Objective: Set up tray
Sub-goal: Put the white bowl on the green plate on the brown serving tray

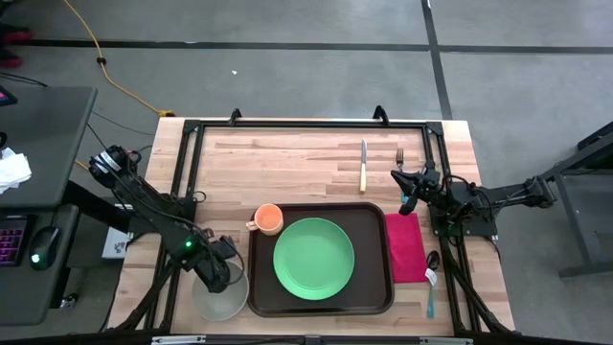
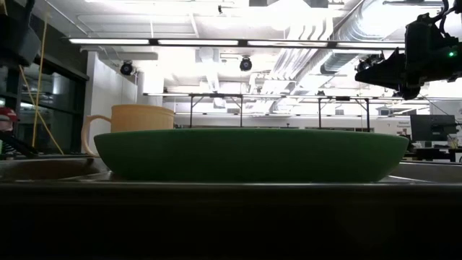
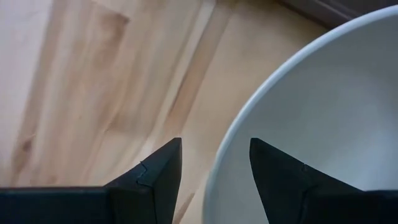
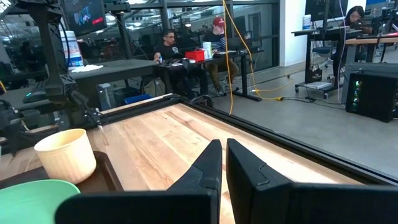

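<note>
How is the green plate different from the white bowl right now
The green plate lies on the dark brown tray; the white bowl sits on the bare wood beside the tray. The plate is wider and flatter; the bowl is smaller and deeper. The left gripper straddles the bowl's rim with open fingers; nothing touches the plate. Both are round and empty.

A green plate (image 1: 313, 253) sits mid-worktop, an orange cup (image 1: 267, 219) beside it. A knife (image 1: 363, 165) and fork (image 1: 399, 158) lie toward the far edge. A red napkin (image 1: 406, 246) and spoon (image 1: 432, 281) lie near the right edge, a white bowl (image 1: 217, 296) at the near-left corner.
</note>
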Tool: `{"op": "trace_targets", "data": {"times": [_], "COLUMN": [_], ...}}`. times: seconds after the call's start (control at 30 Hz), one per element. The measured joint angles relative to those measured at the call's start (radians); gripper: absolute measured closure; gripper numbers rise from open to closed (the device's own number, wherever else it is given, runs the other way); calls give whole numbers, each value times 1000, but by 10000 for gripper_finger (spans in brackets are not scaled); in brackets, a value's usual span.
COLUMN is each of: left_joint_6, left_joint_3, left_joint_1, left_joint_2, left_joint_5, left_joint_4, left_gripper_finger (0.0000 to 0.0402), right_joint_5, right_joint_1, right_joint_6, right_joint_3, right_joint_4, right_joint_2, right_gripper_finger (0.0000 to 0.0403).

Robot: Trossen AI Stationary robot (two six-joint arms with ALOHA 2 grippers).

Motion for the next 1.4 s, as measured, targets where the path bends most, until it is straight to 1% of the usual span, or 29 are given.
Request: {"op": "trace_targets", "data": {"times": [0.1,0.27,0.5,0.73,1.1,1.4], "left_joint_6": [0,0,1,43,53,42], "left_joint_3": [-20,-20,-20,-20,-19,-19], "left_joint_1": [0,0,0,0,0,0], "left_joint_2": [0,0,0,0,0,0], "left_joint_5": [0,-10,50,77,79,104], "left_joint_4": [43,34,34,31,31,24], "left_gripper_finger": [186,186,186,186,186,186], "right_joint_5": [0,0,0,0,0,0], "right_joint_1": [0,0,0,0,0,0], "right_joint_6": [0,0,0,0,1,2], "right_joint_3": [0,0,0,0,0,0], "right_joint_4": [0,0,0,0,0,0], "right_joint_2": [0,0,0,0,0,0], "right_gripper_finger": [402,402,402,402,402,402]}}
